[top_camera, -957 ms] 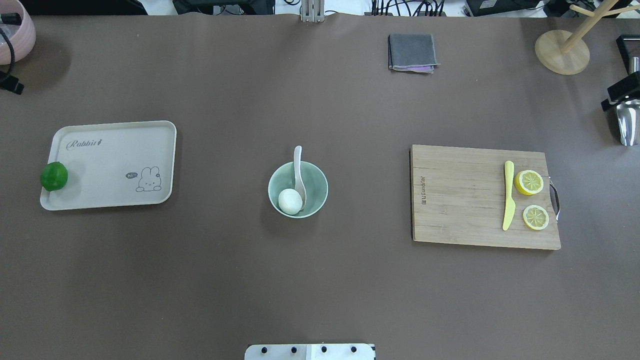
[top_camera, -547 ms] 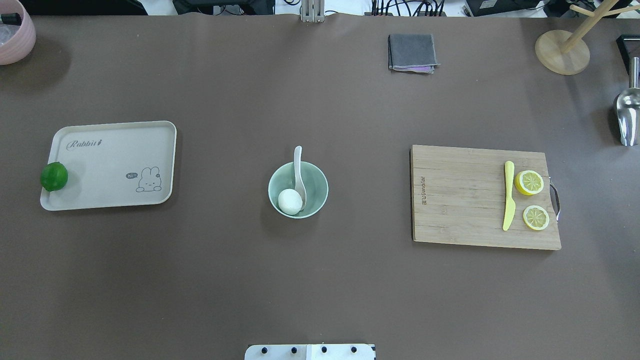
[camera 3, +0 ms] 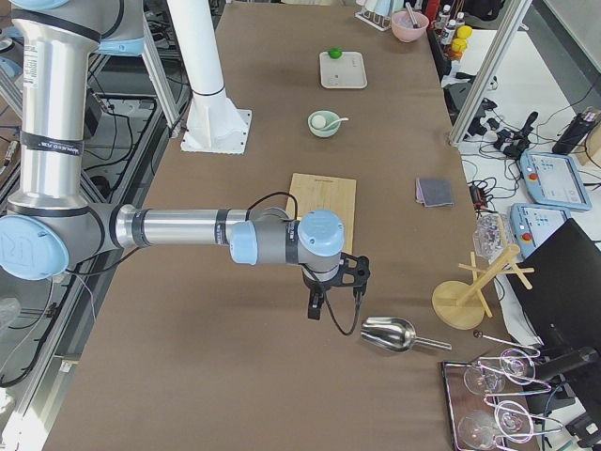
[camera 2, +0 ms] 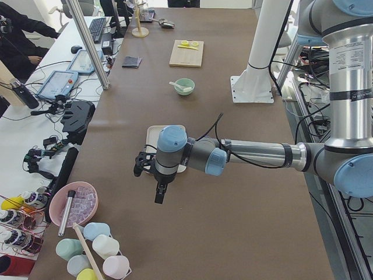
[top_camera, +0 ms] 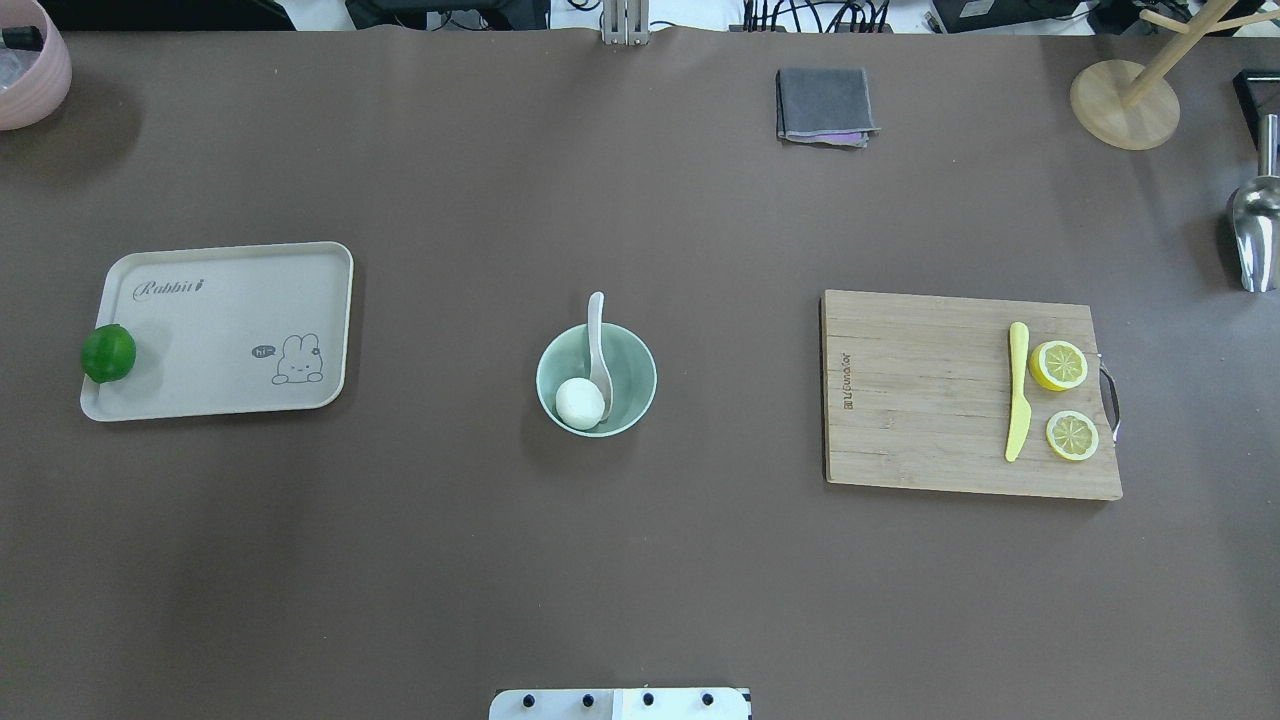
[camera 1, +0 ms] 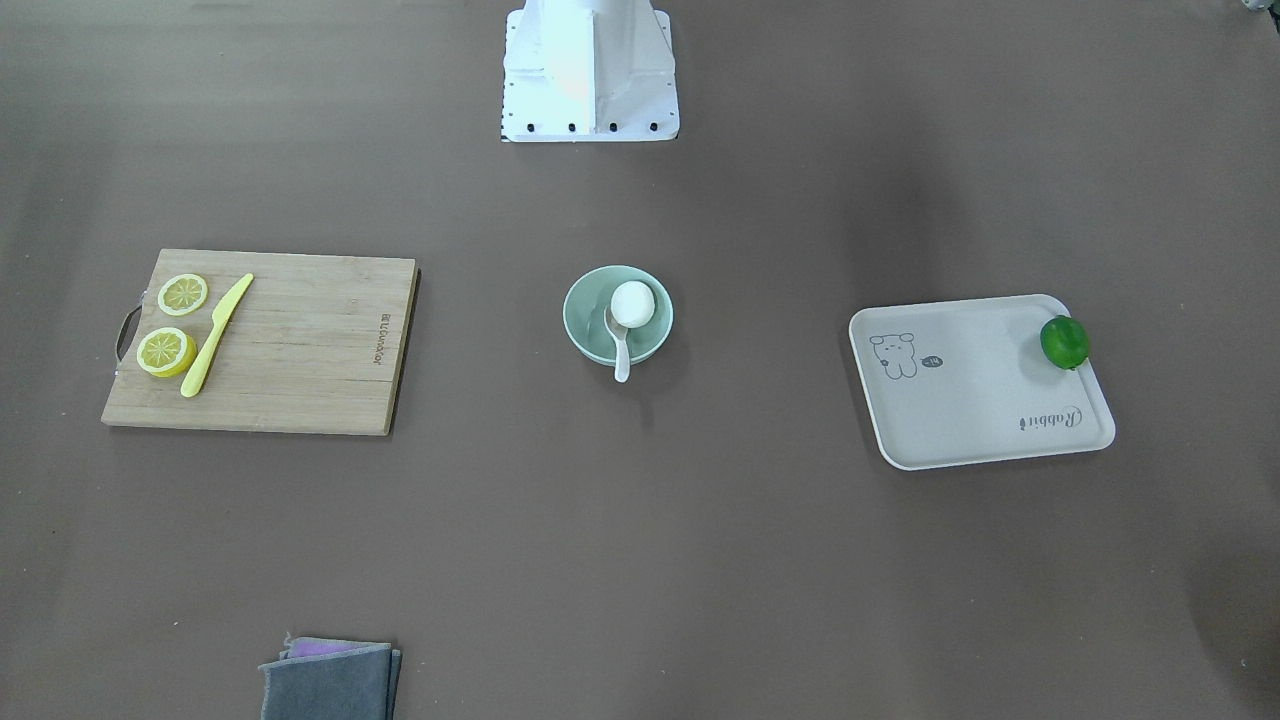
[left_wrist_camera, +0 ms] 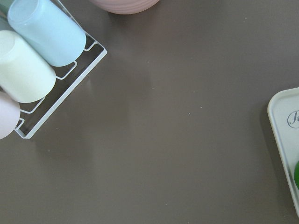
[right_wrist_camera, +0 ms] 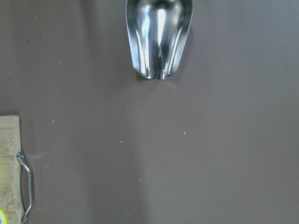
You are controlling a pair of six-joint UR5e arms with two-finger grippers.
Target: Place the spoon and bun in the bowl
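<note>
The pale mint-green bowl (top_camera: 642,362) stands at the table's middle. The white bun (top_camera: 580,402) lies inside it at the near side. The white spoon (top_camera: 597,335) rests with its scoop in the bowl and its handle over the far rim. Bowl (camera 1: 585,300), bun (camera 1: 632,302) and spoon (camera 1: 621,358) also show in the front-facing view. My left gripper (camera 2: 158,197) hangs over the table's left end, far from the bowl (camera 2: 185,86). My right gripper (camera 3: 315,312) hangs over the right end, near a metal scoop. I cannot tell whether either is open or shut.
A cream tray (top_camera: 230,300) with a green lime (top_camera: 108,353) lies left. A wooden board (top_camera: 920,400) with a yellow knife (top_camera: 1017,390) and lemon halves lies right. A grey cloth (top_camera: 823,104), a metal scoop (top_camera: 1252,230), a wooden stand (top_camera: 1124,104) and a pink bowl (top_camera: 30,70) line the edges.
Both grippers, seen at the left and right edges of the overhead view one second ago, have drawn out of it. Bowl, bun and spoon have not moved.
</note>
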